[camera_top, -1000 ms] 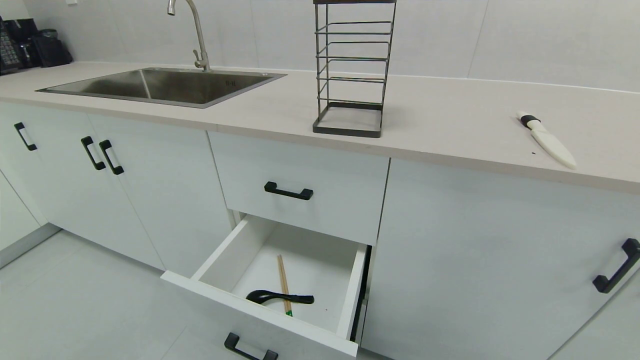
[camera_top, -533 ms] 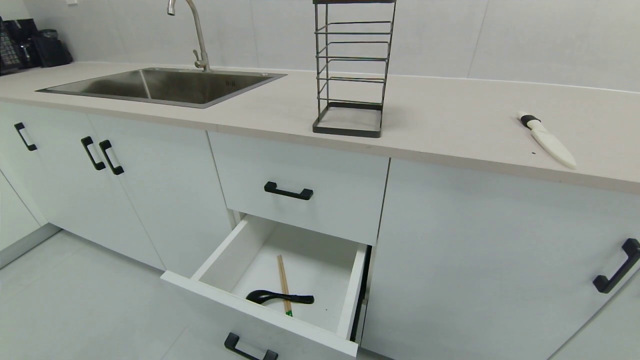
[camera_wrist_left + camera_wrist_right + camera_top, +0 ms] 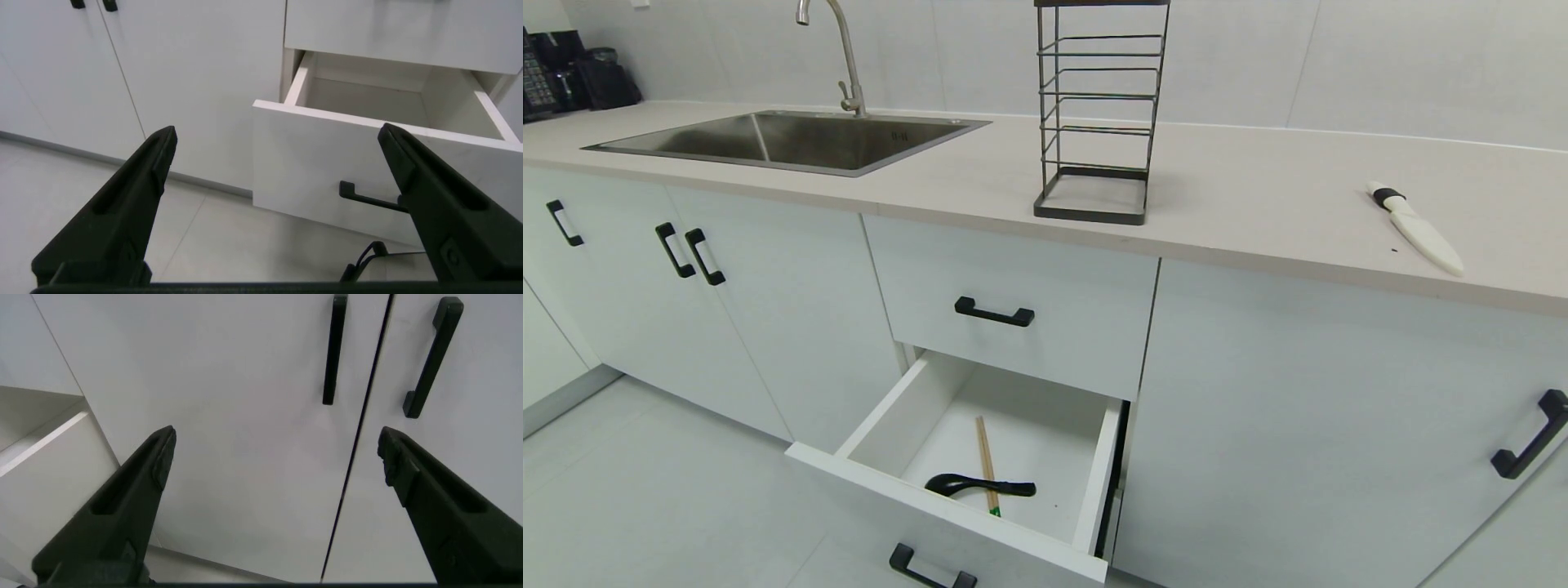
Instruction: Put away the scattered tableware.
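Note:
The lower drawer (image 3: 947, 505) stands pulled out below the counter, and it holds a black spoon (image 3: 976, 486) lying across a pair of wooden chopsticks (image 3: 987, 461). A white knife with a black band (image 3: 1414, 227) lies on the counter at the right. My left gripper (image 3: 276, 147) hangs low in front of the open drawer (image 3: 368, 155), open and empty. My right gripper (image 3: 276, 441) faces white cabinet doors with black handles (image 3: 328, 351), open with nothing between its fingers.
A black wire rack (image 3: 1098, 114) stands on the counter above the drawers. A steel sink (image 3: 784, 140) with a tap (image 3: 837, 49) is at the left. The upper drawer (image 3: 1013, 306) is closed. Dark appliances (image 3: 572, 73) sit at the far left. The floor is pale tile.

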You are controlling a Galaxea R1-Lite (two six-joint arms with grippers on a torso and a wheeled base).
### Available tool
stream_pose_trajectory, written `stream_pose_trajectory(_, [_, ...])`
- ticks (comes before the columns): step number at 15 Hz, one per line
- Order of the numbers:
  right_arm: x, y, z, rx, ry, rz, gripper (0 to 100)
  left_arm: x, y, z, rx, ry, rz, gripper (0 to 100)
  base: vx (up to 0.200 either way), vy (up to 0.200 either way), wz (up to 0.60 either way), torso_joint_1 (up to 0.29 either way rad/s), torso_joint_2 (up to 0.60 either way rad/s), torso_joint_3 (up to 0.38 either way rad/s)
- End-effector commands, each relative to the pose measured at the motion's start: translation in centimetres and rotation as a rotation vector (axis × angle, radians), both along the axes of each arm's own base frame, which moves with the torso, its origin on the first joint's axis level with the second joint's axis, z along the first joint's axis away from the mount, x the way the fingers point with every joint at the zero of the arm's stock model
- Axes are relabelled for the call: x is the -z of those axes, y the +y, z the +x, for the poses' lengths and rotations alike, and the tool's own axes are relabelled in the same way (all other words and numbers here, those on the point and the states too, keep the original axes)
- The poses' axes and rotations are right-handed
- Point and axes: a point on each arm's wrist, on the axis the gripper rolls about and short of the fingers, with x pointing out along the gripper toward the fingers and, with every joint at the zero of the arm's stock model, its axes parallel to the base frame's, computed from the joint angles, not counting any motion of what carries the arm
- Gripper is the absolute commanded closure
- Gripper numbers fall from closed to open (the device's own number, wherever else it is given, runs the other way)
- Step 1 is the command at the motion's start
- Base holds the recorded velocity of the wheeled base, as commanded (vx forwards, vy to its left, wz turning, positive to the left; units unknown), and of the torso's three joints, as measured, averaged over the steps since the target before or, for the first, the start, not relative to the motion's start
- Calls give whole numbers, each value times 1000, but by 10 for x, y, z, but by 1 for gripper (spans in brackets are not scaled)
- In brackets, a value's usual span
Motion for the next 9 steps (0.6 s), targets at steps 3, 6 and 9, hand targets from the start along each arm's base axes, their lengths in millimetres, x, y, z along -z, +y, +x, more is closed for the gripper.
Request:
stream_pose_trajectory(3, [0, 0, 0, -1, 2, 1, 0, -16, 0, -2, 12, -138, 37, 0, 0, 0, 0, 0, 0, 0])
stream_pose_trajectory(6, [0, 0, 0, 0, 2, 1, 0, -69, -1, -22, 10, -394, 34, 0, 0, 0, 0, 0, 0, 0])
stream_pose_trajectory(9, [0, 0, 0, -1, 2, 1, 0, -88, -2, -16, 142, -155, 27, 0, 0, 0, 0, 0, 0, 0])
